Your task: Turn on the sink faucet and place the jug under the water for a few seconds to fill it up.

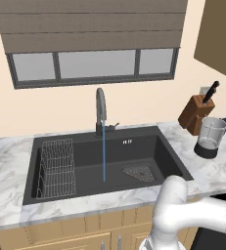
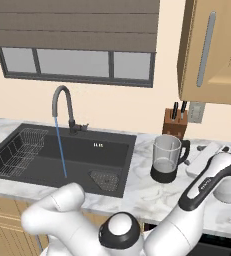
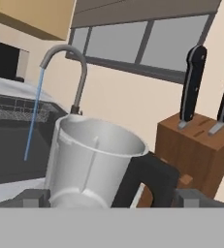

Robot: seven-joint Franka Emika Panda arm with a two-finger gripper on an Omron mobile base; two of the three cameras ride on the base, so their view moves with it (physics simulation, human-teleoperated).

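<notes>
Glass jug (image 2: pixel 166 159): one; knife block (image 2: pixel 175 123): one.

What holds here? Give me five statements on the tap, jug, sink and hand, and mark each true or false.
1. Water runs from the sink faucet into the sink. True.
2. The jug stands in the basin under the stream. False: it stands on the counter to the right of the sink.
3. The knife block is behind the jug, near the wall. True.
4. The hand is shut on the jug's handle. False: its fingers are spread wide on either side of the jug's base, with nothing held.
5. The wire rack lies at the right end of the basin. False: it is at the left end; the drain strainer is to the right.
</notes>
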